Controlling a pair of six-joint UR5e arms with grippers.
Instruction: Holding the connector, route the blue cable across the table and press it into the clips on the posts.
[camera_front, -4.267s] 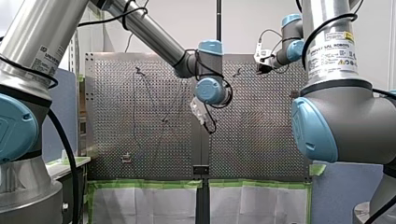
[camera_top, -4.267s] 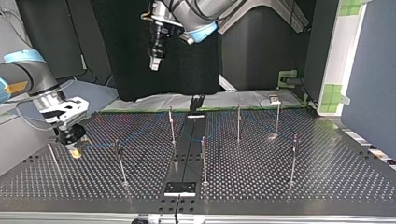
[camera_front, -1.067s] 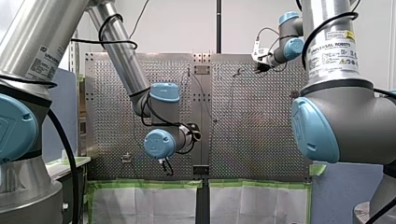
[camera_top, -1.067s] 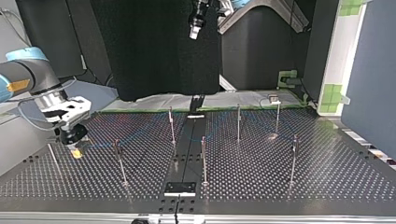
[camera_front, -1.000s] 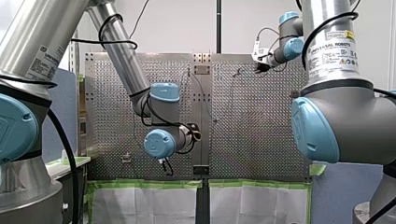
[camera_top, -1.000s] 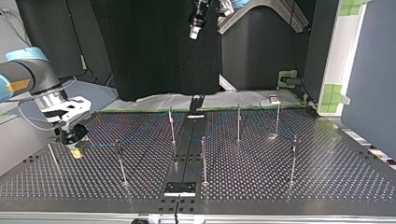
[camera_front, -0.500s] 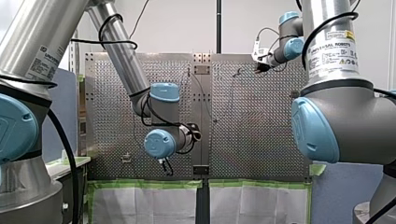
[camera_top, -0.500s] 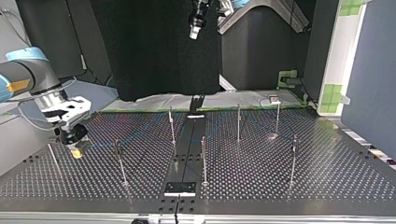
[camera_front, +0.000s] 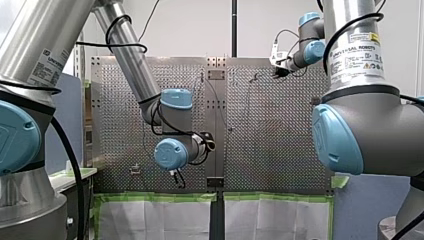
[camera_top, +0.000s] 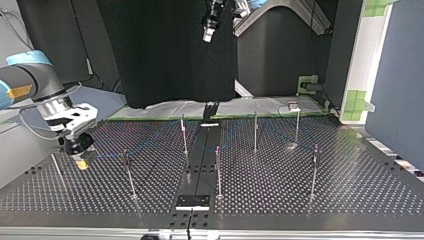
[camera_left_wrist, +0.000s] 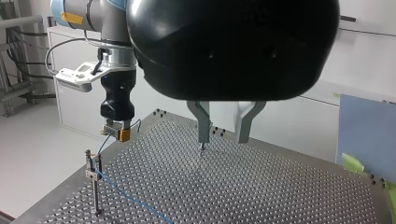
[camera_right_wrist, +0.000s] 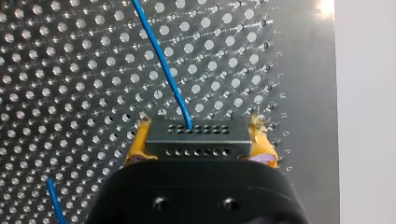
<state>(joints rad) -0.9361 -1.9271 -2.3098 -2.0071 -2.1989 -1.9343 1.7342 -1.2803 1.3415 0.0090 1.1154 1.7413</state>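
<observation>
Worktop (camera_top: 300, 200): the dark perforated plate is filling the lower half of the top view, its near edge lying at 6 o'clock.
Nearer posts (camera_top: 218, 170): three thin posts are standing upright in the front row, at about 8, 6 and 4 o'clock of the top view.
Right end effector (camera_top: 80, 159): my right arm's is hanging low over the worktop between 8 and 9 o'clock of the top view, clenched on the connector.
Connector (camera_right_wrist: 196, 139): the grey block is sitting crosswise between the yellow pads (camera_right_wrist: 135, 148), gripped at both ends, its rows of small holes facing ahead.
Blue cable (camera_right_wrist: 161, 63): it is leaving the connector's face and running ahead of the end effector toward 11 o'clock. In the left wrist view it is meeting the clip (camera_left_wrist: 92, 163) on the post just beside my right end effector, then slanting over the worktop toward 5 o'clock from that post.
Farther posts (camera_top: 255, 131): three more are standing upright behind the front row, around the middle of the top view.
Left end effector (camera_left_wrist: 222, 140): my left arm's is hanging high and far back at 12 o'clock of the top view, released, its two metal fingers (camera_left_wrist: 201, 123) standing apart above the worktop.
</observation>
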